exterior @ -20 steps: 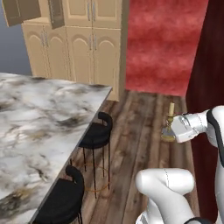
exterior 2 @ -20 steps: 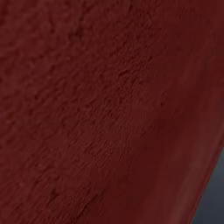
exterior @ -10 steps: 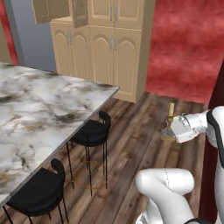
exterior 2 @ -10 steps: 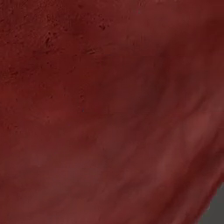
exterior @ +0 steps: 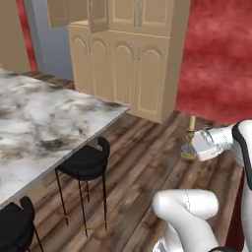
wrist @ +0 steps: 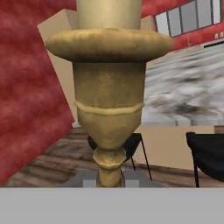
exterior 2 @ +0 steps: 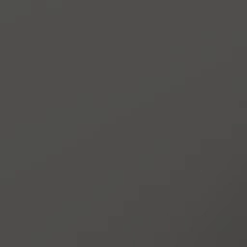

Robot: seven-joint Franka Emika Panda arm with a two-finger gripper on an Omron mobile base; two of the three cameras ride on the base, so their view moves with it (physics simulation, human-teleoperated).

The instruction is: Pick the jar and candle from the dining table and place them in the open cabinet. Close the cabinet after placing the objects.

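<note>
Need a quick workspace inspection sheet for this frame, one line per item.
Surface: dining table, marble top, nothing seen on the visible part.
Job's things: candle held upright above the wood floor; cabinet ahead, an upper door open at its left; jar: nothing seen.
Clutter: nothing seen.
Grippers: gripper shut on candle, its brass holder close up in the hand view.
Cables: nothing seen.
Surroundings: black stools at the table, red wall.

Dining table (exterior: 44,118) left; stools (exterior: 86,162) before it; cabinet (exterior: 142,64) behind.
</note>
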